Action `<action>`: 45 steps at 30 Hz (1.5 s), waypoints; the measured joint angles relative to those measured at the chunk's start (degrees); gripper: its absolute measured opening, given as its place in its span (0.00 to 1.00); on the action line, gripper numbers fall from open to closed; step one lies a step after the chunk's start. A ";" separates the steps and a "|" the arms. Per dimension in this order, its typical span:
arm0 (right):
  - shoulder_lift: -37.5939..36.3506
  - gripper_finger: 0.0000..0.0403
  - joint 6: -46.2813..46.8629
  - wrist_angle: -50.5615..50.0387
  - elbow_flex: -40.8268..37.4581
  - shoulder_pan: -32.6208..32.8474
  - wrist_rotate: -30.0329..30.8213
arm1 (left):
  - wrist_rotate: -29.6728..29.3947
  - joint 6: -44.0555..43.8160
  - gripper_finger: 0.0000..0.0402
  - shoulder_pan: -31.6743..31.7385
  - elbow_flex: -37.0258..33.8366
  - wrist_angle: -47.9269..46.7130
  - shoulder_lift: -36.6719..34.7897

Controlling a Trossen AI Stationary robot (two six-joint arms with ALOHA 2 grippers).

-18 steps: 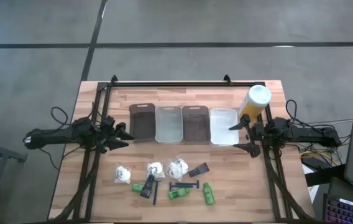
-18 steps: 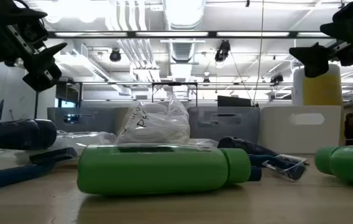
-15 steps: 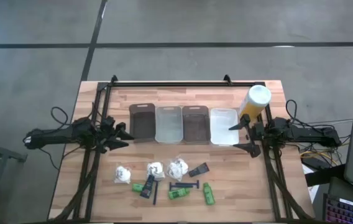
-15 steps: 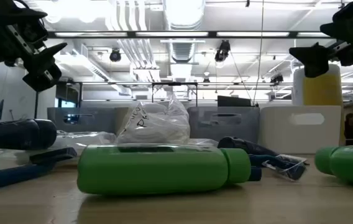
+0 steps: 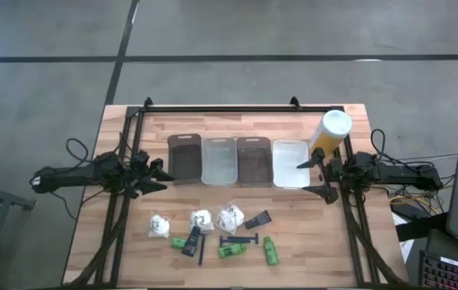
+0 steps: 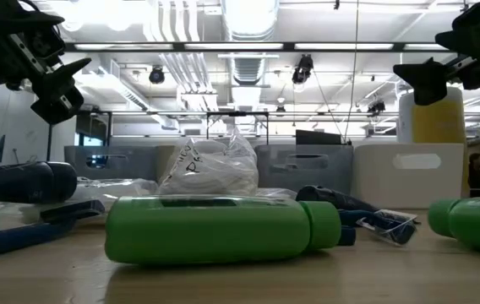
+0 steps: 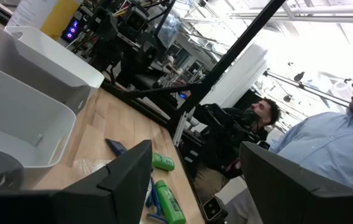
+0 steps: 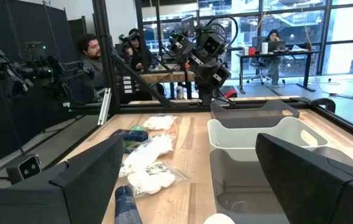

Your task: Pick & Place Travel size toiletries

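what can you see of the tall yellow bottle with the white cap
The yellow bottle stands upright at the table's back right corner, beside the white tray at the right end of the row of four. From above much of the yellow body shows below its round white cap. In the low view the body rises behind that tray, smooth and plastic-looking, its top partly hidden by the right gripper, which hangs open close by without touching it. Whether bottle and tray touch cannot be told.

A robot lab in a big office room.
People (image 8: pixel 92 56) sit at desks (image 8: pixel 276 55); pipes (image 6: pixel 248 63) run overhead.
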 joint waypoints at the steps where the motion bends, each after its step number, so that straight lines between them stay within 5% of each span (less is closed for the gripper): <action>1: 0.01 0.90 0.00 -0.01 0.00 0.00 0.00 | 0.00 -0.01 0.62 0.00 0.00 0.00 0.00; 16: -0.01 0.90 0.00 -0.01 0.00 0.00 0.00 | 0.03 0.32 0.62 0.00 0.00 -0.04 -0.01; 25: 0.01 0.90 0.00 0.01 0.00 0.00 0.00 | -2.36 20.45 0.62 0.04 0.00 0.36 0.01; 34: -0.01 0.90 0.00 -0.02 0.00 0.00 0.02 | -7.56 17.50 0.62 0.04 0.14 4.56 0.01; 45: -0.01 0.90 0.00 0.01 -0.02 0.00 0.00 | -7.56 20.37 0.62 0.04 0.20 -1.44 0.58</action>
